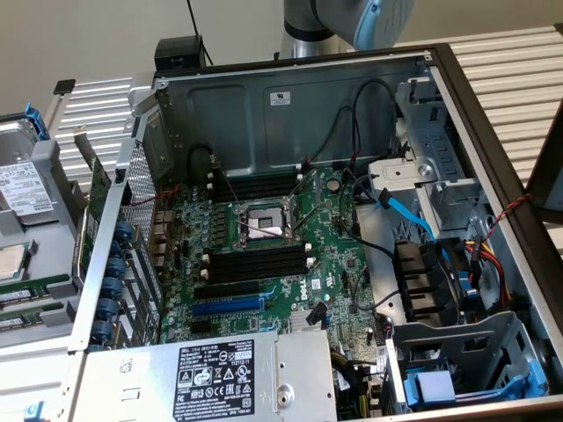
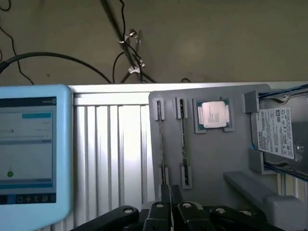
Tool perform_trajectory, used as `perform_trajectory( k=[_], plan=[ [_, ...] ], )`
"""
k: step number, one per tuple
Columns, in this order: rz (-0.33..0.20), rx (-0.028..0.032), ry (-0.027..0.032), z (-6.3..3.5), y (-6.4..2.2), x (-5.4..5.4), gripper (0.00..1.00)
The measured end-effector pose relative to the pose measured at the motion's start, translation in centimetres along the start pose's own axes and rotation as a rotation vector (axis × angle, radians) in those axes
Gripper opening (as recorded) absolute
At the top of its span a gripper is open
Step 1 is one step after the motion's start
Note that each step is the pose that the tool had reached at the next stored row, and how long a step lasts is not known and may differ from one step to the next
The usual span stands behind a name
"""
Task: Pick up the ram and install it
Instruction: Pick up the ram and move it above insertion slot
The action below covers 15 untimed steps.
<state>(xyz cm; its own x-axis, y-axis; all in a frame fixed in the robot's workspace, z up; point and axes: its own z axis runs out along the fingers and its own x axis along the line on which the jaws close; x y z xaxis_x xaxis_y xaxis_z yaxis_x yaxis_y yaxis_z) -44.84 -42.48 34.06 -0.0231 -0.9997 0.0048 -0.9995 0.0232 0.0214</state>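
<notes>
**Exterior view.** The open grey steel computer case (image 1: 290, 105) lay with its green motherboard (image 1: 334, 264) exposed. The long black plastic memory slots (image 1: 255, 264) beside the processor socket appeared empty. The grey and blue arm (image 1: 352, 19) stood behind the case. At the exterior view's left, outside the case, the ram (image 1: 33, 286) sat in a grey plastic parts tray (image 1: 35, 237). It was a long, thin dark-green circuit-board stick, with a second like stick just beside it.

**Wrist view.** The gripper (image 2: 171, 211) hung over the tray (image 2: 216, 163). Its black fingers were drawn close together and held nothing. The ram (image 2: 183, 139) stood on edge between the tray's end clips. The other stick lay nearest the fingertips. A square silver processor chip (image 2: 214, 114) and a silver hard drive (image 2: 276, 130) sat further along the tray. A light-blue screen unit (image 2: 29, 149) rested well apart from it.

**Procedure note.** For a sound pick, the fingers likely needed to part enough to straddle the stick's upper edge. They should be centred along its length and squared to its faces.
</notes>
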Motion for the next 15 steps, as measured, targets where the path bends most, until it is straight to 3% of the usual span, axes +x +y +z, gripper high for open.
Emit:
perform_trajectory(
  k=[2,5,6,11,15],
  plan=[
    [-0.009,0.0026,-0.0016,0.22,0.18,0.0,0.3],
    [-0.029,0.005,-0.0034,0.6,0.36,0.0,0.36],
    [-0.039,0.005,-0.0039,0.78,0.41,0.0,0.42],
    [-0.087,0.0051,-0.0034,1.68,0.44,0.0,0.42],
    [-0.098,0.0052,-0.0033,2.42,0.43,0.0,0.42]
  ],
)
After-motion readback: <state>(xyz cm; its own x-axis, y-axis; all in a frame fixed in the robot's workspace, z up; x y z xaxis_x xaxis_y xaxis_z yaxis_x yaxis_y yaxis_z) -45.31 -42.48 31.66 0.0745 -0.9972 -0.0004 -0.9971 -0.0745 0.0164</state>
